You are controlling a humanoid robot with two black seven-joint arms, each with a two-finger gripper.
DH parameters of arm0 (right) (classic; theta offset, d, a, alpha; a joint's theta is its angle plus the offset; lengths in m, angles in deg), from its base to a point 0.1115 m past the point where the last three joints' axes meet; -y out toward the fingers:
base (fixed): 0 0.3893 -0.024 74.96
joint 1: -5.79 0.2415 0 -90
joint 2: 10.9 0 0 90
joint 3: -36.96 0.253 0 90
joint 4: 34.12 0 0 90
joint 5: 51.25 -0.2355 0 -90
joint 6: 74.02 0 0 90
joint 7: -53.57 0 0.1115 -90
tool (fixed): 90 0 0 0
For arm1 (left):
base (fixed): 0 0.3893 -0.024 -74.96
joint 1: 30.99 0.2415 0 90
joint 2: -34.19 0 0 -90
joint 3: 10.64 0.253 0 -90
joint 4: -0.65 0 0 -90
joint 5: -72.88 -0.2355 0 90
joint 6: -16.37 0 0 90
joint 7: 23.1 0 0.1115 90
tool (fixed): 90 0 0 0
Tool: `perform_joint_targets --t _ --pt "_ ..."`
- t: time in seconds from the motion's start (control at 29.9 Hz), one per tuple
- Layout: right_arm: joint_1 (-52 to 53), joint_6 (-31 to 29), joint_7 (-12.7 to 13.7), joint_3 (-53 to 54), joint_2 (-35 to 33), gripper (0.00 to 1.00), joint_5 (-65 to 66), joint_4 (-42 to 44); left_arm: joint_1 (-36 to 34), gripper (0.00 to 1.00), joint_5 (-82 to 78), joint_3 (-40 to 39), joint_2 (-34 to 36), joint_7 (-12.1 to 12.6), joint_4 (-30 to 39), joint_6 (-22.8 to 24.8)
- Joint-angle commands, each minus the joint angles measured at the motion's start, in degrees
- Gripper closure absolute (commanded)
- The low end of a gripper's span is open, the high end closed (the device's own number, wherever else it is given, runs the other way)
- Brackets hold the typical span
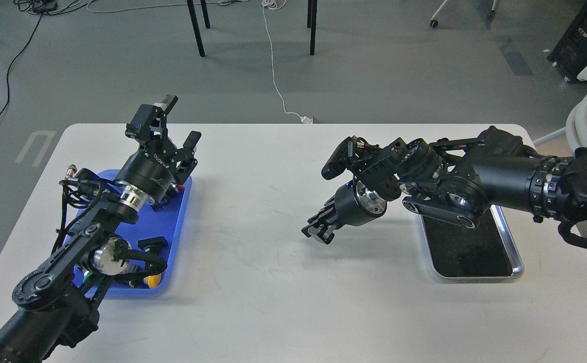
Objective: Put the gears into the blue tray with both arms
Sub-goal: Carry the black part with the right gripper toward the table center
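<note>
table (253,282): white | blue tray (182,222) left | steel tray (517,264) right

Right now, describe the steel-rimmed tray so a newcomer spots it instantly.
On the white table, look to the right side, under the right arm's elbow. The steel-rimmed tray has a shiny rim and flat black inside, unlike the bright blue tray at the left.

A white bench (253,282) with rounded corners stands on a grey floor (384,75), where black chair legs (196,27) rise at twelve o'clock, a white cable (273,65) trails toward the bench, and black cables (8,75) loop at ten o'clock.
</note>
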Motion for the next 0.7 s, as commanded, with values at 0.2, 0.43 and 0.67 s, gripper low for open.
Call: perform_joint_targets --t 0.2,0.43,0.67 --pt "-2.2 1.6 0.0 -0.4 1.3 0.86 0.0 0.3 0.0 0.02 0.1 0.1 0.3 0.0 0.1 0.0" --pt "-3.0 3.4 0.0 -0.4 1.3 0.84 0.0 1.4 0.0 0.02 0.1 0.1 0.2 0.0 0.0 0.0" --pt "-3.7 4.0 0.0 -0.4 1.3 0.78 0.0 2.0 0.0 0.02 0.1 0.3 0.1 0.0 0.0 0.0"
